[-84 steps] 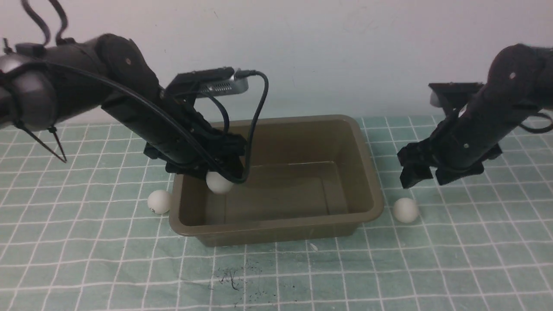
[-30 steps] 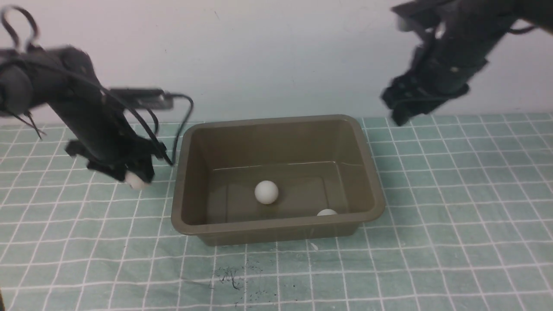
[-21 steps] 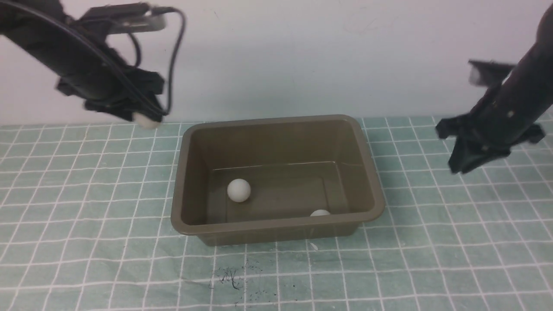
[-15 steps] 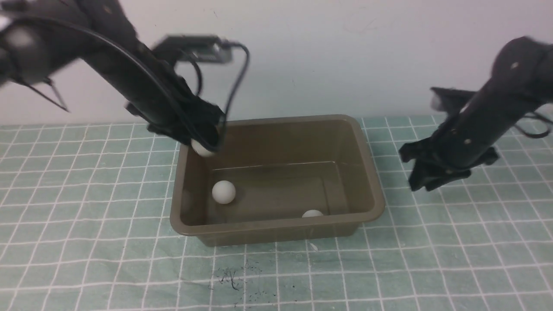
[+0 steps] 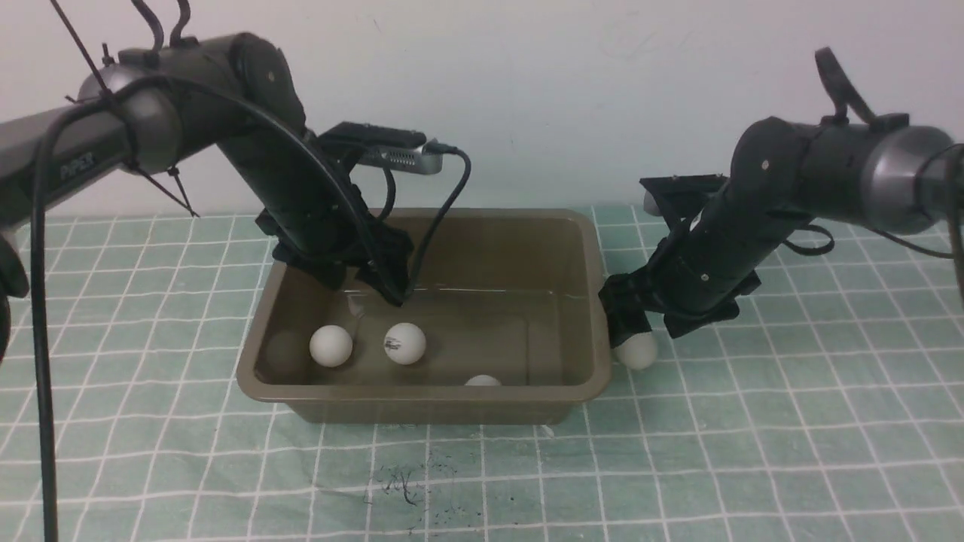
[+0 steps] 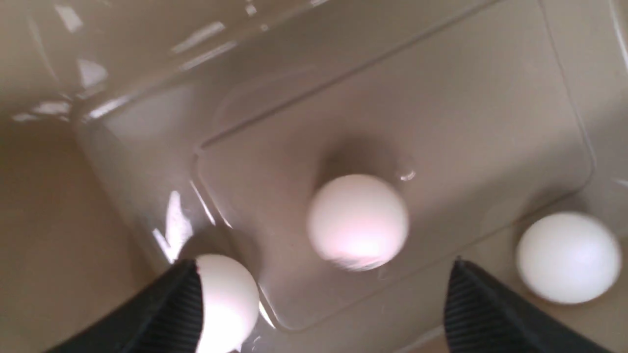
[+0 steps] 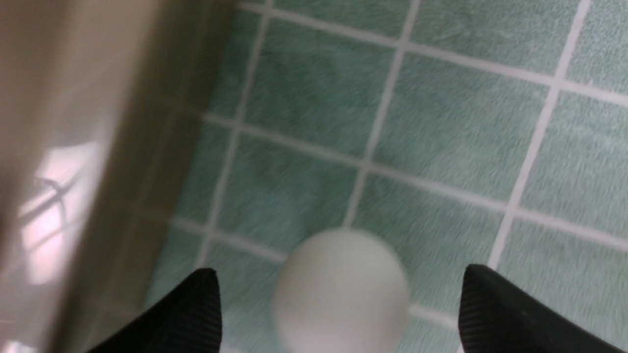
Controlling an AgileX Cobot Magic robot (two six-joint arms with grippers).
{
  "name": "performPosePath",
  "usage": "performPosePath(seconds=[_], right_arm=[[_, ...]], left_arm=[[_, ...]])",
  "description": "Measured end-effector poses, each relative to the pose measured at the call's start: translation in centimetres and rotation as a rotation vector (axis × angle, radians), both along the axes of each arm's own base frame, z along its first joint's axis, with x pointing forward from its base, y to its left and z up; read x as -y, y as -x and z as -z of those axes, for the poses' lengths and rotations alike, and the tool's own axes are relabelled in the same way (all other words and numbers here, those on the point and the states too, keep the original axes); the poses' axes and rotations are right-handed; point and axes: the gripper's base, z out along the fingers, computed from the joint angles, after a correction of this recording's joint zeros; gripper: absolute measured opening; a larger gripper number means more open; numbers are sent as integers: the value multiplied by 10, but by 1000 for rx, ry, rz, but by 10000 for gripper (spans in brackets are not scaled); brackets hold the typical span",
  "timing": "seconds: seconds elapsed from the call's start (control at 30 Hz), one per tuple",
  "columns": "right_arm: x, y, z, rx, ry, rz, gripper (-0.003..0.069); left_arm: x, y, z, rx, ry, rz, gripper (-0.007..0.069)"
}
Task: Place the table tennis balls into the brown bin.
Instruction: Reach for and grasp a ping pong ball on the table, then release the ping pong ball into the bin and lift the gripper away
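The brown bin stands mid-table with three table tennis balls on its floor: one at the left, one with a dark logo and one by the front wall. My left gripper hangs open over the bin's left half. The left wrist view shows its fingers wide apart above the balls, holding none. A fourth ball lies on the cloth against the bin's right wall. My right gripper is open just above it, its fingers straddling the ball without touching.
A green cloth with a white grid covers the table, and a white wall runs behind. Dark scribble marks sit on the cloth in front of the bin. The bin's outer wall is close beside my right gripper.
My left gripper swung in over the bin and opened; its ball now lies inside with the other two. The bin has shifted left. My right gripper came down, open, over a ball beside the bin.
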Motion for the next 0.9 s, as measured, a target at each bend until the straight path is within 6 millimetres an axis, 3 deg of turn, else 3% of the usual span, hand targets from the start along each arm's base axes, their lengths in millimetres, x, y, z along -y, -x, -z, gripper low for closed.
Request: performPosePath(seconds=[0.13,0.17,0.2,0.23,0.27,0.3,0.4,0.43,0.47,0.5,0.57,0.67,0.8,0.9], right_arm=[[0,-4,19,-22,13,18,534],[0,-5,19,-19,17,17,451],[0,-5,19,-18,19,16,437],[0,-5,19,-24,26,12,345],[1,-5,18,-30,32,8,342],[1,-5,14,-40,46,1,357],[6,-5,-7,-57,73,10,362],[10,-2,-36,-48,67,48,362],[10,-3,-41,-42,61,61,362],[11,0,-59,-22,43,82,362],[2,10,-109,77,-44,97,362],[-27,22,-137,202,-116,0,362],[-68,29,-130,269,-144,-126,362],[-83,26,-115,285,-137,-157,416]], left_arm=[[-1,2,-29,35,15,-35,527],[-2,4,-51,84,17,-42,393],[-3,6,-59,103,17,-43,335],[-5,10,-73,137,10,-43,230],[-7,13,-82,157,4,-44,190],[-14,19,-97,196,-11,-56,100],[-34,30,-117,237,-44,-118,22],[-58,36,-120,224,-76,-199,4],[-61,37,-120,221,-80,-209,1],[-74,39,-115,197,-93,-257,-3],[-107,43,-87,113,-114,-369,-5],[-124,45,-45,33,-73,-449,-5],[-120,47,-9,-22,8,-459,-5],[-111,49,7,-49,62,-427,-5]])
